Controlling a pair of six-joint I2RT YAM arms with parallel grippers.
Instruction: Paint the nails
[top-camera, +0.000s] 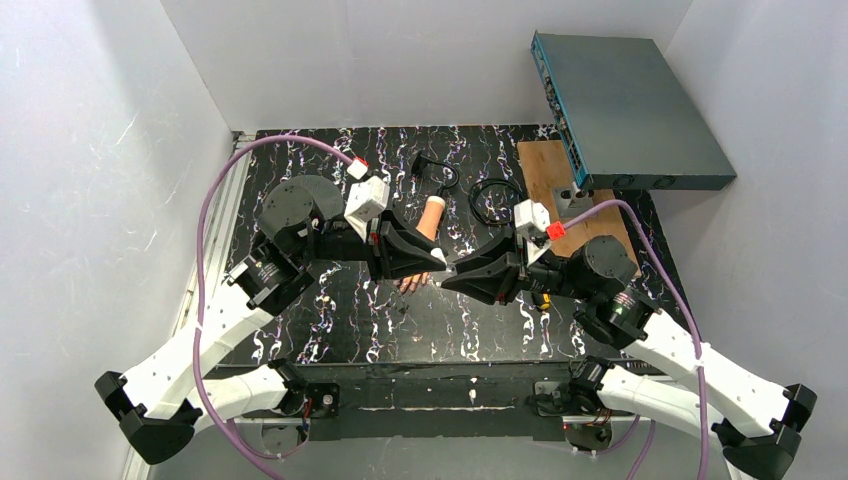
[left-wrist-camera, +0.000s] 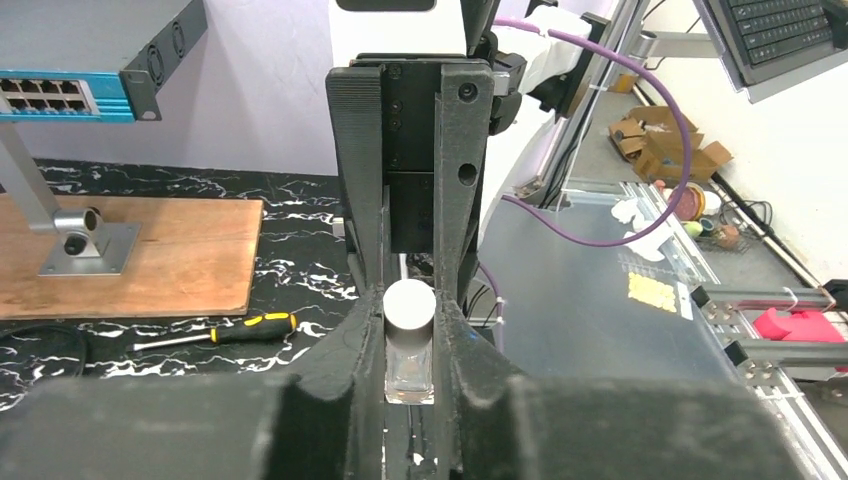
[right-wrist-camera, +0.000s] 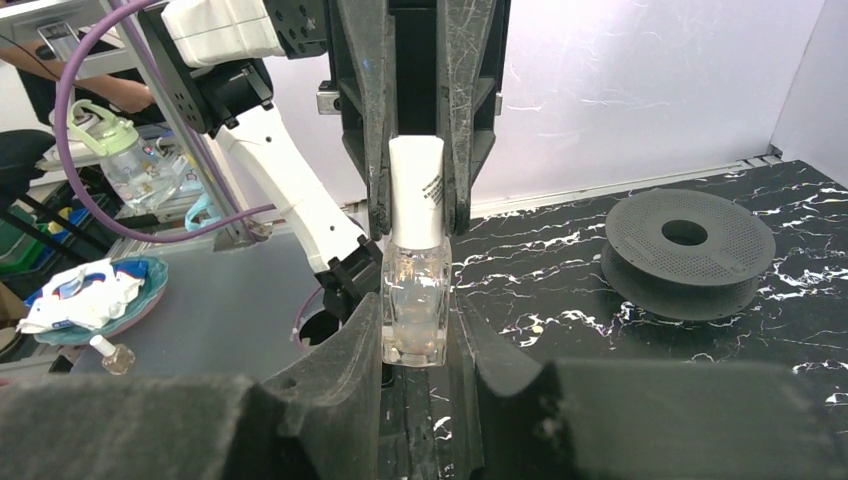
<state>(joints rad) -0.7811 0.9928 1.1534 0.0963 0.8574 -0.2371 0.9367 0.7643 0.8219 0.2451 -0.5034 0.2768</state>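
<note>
A mannequin hand (top-camera: 430, 215) is laid at the middle of the counter (top-camera: 400, 330). Over its near end a bottle (right-wrist-camera: 414, 300) is clamped between the left tool (top-camera: 432, 264) and the right tool (top-camera: 455, 277). A board (top-camera: 545, 195) is set in the far right corner.

I can't read any text from here. The white cap (right-wrist-camera: 415, 185) of the glass bottle (right-wrist-camera: 414, 300) carries a strip of small dark print, too fine for me to make out.
</note>
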